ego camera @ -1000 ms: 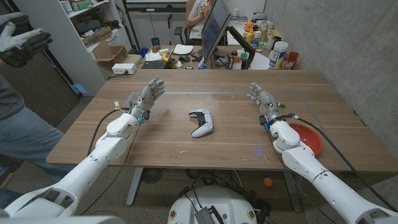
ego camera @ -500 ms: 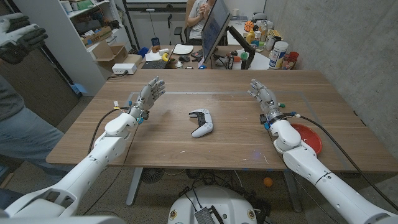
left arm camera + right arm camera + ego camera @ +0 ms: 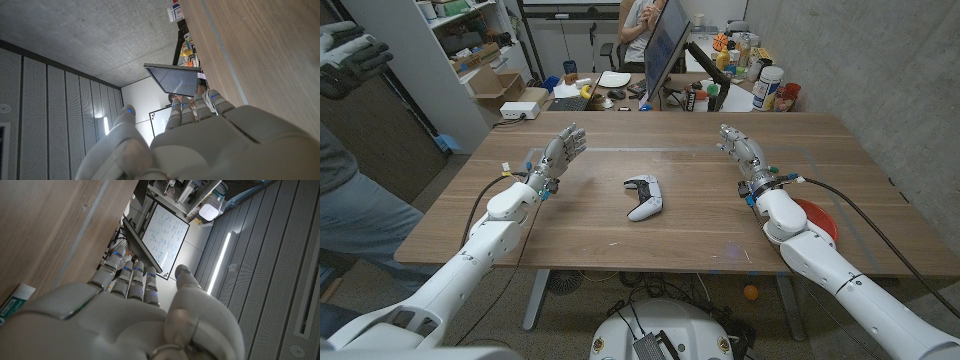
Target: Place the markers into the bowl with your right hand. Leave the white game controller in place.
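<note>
Head view: red bowl (image 3: 817,217), half-hidden behind right arm (image 3: 820,262), seems empty.

Desk (image 3: 620,225): brown wood grain. Game controller (image 3: 644,197): white, black accents. Bowl (image 3: 818,221): red. Marker (image 3: 14,302): white body, green label. Both arms white.
</note>
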Controlling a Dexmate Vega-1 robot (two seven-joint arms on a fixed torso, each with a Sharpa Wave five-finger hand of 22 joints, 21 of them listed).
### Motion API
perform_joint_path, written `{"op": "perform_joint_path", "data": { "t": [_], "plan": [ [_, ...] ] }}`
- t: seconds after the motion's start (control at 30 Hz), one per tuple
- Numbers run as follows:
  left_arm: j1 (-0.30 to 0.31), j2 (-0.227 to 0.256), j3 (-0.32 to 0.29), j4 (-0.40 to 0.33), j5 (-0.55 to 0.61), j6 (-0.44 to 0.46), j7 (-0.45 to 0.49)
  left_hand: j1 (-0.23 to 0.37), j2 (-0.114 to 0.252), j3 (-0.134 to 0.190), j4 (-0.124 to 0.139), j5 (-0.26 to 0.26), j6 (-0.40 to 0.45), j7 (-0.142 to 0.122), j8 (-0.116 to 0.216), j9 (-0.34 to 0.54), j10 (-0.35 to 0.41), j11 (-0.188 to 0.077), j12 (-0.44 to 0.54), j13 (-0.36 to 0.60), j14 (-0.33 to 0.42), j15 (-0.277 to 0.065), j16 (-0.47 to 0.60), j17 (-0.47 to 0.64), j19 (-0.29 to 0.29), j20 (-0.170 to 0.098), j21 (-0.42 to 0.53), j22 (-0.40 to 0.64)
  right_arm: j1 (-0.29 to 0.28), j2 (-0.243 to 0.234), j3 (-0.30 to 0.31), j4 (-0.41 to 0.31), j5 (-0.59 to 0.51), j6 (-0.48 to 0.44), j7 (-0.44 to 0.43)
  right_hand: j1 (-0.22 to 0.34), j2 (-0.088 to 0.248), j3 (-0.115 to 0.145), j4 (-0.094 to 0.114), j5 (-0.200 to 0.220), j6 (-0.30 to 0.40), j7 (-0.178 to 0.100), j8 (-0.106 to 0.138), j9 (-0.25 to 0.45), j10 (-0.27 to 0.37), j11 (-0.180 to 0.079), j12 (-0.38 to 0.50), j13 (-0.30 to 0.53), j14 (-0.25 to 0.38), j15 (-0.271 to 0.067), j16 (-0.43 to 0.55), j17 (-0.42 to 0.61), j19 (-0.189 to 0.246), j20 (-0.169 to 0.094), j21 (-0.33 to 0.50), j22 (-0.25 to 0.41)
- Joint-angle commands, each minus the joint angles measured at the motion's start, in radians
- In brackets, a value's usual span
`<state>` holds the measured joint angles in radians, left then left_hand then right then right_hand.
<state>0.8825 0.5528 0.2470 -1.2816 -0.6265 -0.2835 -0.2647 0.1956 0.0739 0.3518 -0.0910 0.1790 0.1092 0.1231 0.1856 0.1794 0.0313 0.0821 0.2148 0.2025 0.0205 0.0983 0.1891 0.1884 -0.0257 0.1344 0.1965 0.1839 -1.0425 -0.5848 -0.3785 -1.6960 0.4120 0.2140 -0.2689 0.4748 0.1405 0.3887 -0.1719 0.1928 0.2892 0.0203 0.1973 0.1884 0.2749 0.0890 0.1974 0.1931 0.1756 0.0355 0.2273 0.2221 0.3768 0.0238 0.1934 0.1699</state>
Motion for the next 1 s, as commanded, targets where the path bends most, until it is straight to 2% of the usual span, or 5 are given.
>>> {"op": "perform_joint_path", "data": {
  "t": [0.03,0.17,0.47,0.6,1.0],
  "plan": [
    [0.013,0.002,-0.007,-0.014,0.008,0.002,-0.014,0.007,0.001,0.008,-0.002,0.004,0.004,-0.001,0.009,0.001,0.001,0.003,0.005,0.002,-0.001,0.007,0.006,0.001,-0.004,0.010,0.005,0.003,-0.021,-0.062,0.009,-0.080,-0.075,-0.066,-0.049,0.053,-0.011,0.014,-0.015,0.007,0.002,-0.039,0.006,0.003,-0.004,-0.014,0.004,0.004,0.011,0.007,-0.007,-0.007,0.013,0.007,0.004,0.002],
    [0.021,0.003,-0.008,-0.022,0.006,0.006,-0.012,0.007,0.001,0.008,-0.002,0.004,0.005,-0.002,0.008,0.001,0.002,0.002,0.005,0.002,-0.001,0.005,0.006,0.001,-0.004,0.010,0.005,0.003,-0.022,-0.086,0.010,-0.108,-0.109,-0.104,-0.065,0.100,-0.024,0.026,-0.019,0.006,0.009,-0.061,0.009,0.003,-0.008,-0.039,0.003,0.003,0.011,0.011,-0.011,-0.013,0.012,0.015,0.003,0.001],
    [0.024,-0.001,-0.008,-0.017,0.004,0.005,-0.019,0.006,0.001,0.007,-0.002,0.004,0.010,0.000,0.010,0.001,0.002,0.001,0.005,0.002,-0.001,0.003,0.006,0.001,-0.005,0.010,0.005,0.003,-0.021,-0.094,0.009,-0.120,-0.141,-0.124,-0.078,0.169,-0.050,0.040,-0.021,0.001,0.026,-0.082,0.014,0.004,-0.024,-0.047,-0.003,0.003,0.009,0.013,-0.017,-0.020,0.010,0.024,0.001,0.001],
    [0.026,0.000,-0.010,-0.017,0.006,-0.002,-0.021,0.006,0.001,0.007,-0.003,0.004,0.017,0.001,0.012,0.002,0.004,-0.001,0.006,0.001,0.000,0.003,0.006,0.001,-0.005,0.010,0.006,0.003,-0.022,-0.103,0.009,-0.128,-0.159,-0.131,-0.081,0.210,-0.061,0.047,-0.018,-0.002,0.032,-0.097,0.015,0.005,-0.052,-0.065,-0.010,0.004,0.006,0.020,-0.019,-0.022,0.016,0.037,0.003,0.002],
    [0.034,0.005,-0.016,-0.025,0.003,-0.005,-0.023,0.005,0.001,0.007,-0.003,0.004,0.021,0.000,0.012,0.002,0.006,-0.003,0.006,0.001,0.000,0.002,0.006,0.001,-0.010,0.012,0.004,0.003,-0.024,-0.131,0.010,-0.149,-0.206,-0.163,-0.088,0.245,-0.094,0.041,-0.012,-0.009,0.040,-0.120,0.014,0.006,-0.077,-0.070,-0.011,0.005,-0.004,0.052,-0.024,-0.024,0.023,0.073,0.004,0.003]
  ]
}}
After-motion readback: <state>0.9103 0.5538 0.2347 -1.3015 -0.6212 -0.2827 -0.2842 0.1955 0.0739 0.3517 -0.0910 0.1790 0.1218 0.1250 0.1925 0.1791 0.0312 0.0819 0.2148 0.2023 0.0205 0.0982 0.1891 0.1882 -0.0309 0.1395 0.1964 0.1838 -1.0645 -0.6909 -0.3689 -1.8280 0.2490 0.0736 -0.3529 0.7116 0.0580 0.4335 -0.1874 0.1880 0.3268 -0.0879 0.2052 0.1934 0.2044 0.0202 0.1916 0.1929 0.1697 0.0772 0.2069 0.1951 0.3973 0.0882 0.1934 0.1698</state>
